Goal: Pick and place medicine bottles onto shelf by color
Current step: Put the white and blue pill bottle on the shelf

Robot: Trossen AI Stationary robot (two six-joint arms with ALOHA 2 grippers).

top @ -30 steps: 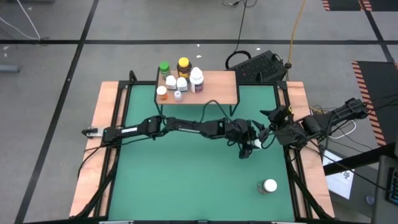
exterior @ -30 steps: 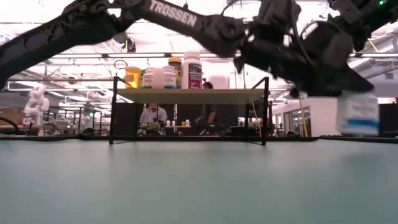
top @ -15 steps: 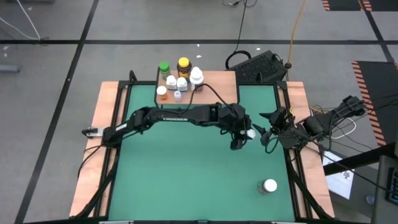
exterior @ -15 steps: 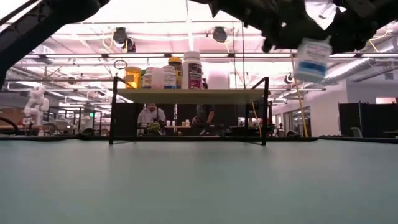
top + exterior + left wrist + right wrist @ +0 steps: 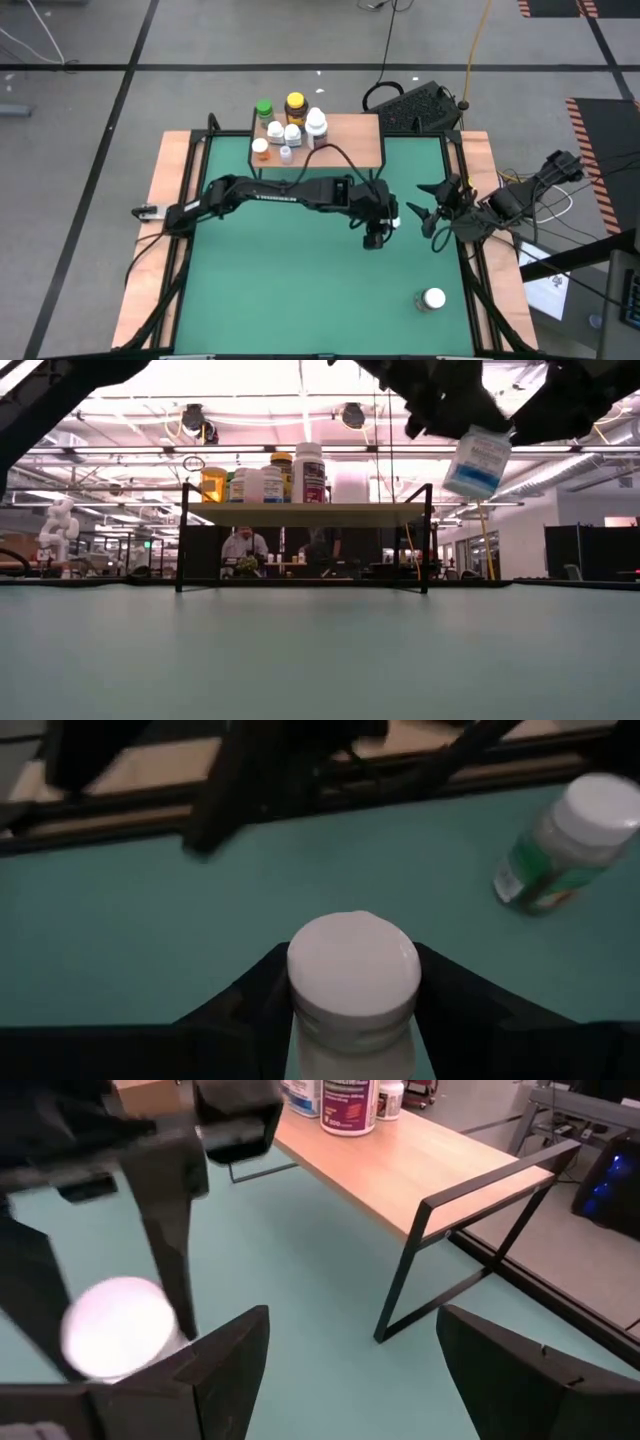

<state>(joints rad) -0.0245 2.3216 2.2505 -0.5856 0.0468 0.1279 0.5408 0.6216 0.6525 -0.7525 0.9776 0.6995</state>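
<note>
Left gripper (image 5: 385, 222) is pinching one white-capped bottle (image 5: 352, 982) between its fingers (image 5: 478, 1020), holding it up off the green mat (image 5: 300, 290) at mid-right of the mat. In the low view that bottle (image 5: 477, 461) is hanging tilted, above shelf-top height, with a blue-and-white label. Right gripper (image 5: 428, 213) is sitting just right of it near the mat's right edge, fingers (image 5: 545, 1380) spread apart, holding nothing.

Counting bottles: nine total. One is in the left gripper. One green-labelled bottle with white cap (image 5: 432, 299) is standing upright on the mat near the front right corner. Seven are clustered on the shelf's left end: green-capped (image 5: 263, 108), amber with yellow cap (image 5: 294, 104), orange-banded (image 5: 260, 149), tall white one with dark label (image 5: 315, 124), and three small white ones (image 5: 283, 134). One shelf (image 5: 345, 140), light wood on black legs, is standing at the mat's back edge; its right half is bare.

Versus half a second ago: the left gripper is sitting slightly further left and away from the right gripper, with the bottle tilted more in the low view. The right gripper is barely shifting. Shelf bottles and the standing bottle are staying put.
</note>
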